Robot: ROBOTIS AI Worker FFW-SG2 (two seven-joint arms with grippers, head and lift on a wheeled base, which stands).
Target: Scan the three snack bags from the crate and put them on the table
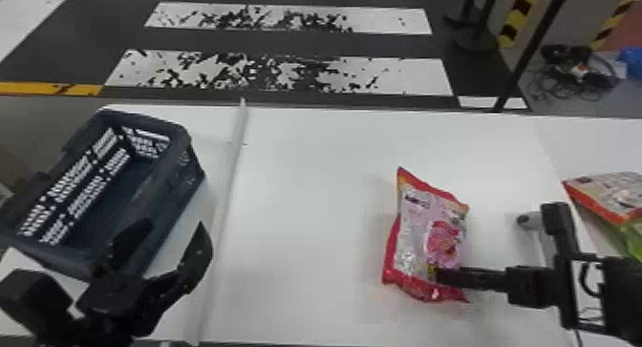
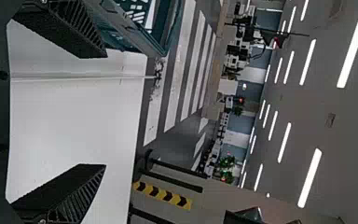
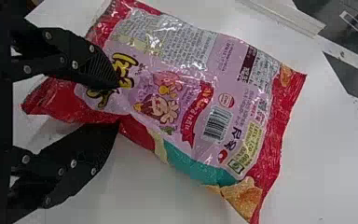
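Observation:
In the head view, my right gripper reaches in from the right and is closing on the pink and red snack bag near its lower end. The right wrist view shows the right gripper with the bag between its fingers, its barcode side facing that camera. My left gripper is beside the dark crate at the lower left; in the left wrist view the left gripper stands open with nothing between its fingers. A second snack bag, red, white and green, lies at the far right.
A grey scanner-like object is on the white table, just behind the right arm. A pale raised strip runs from front to back between the crate and the middle of the table. Black posts rise beyond the back edge.

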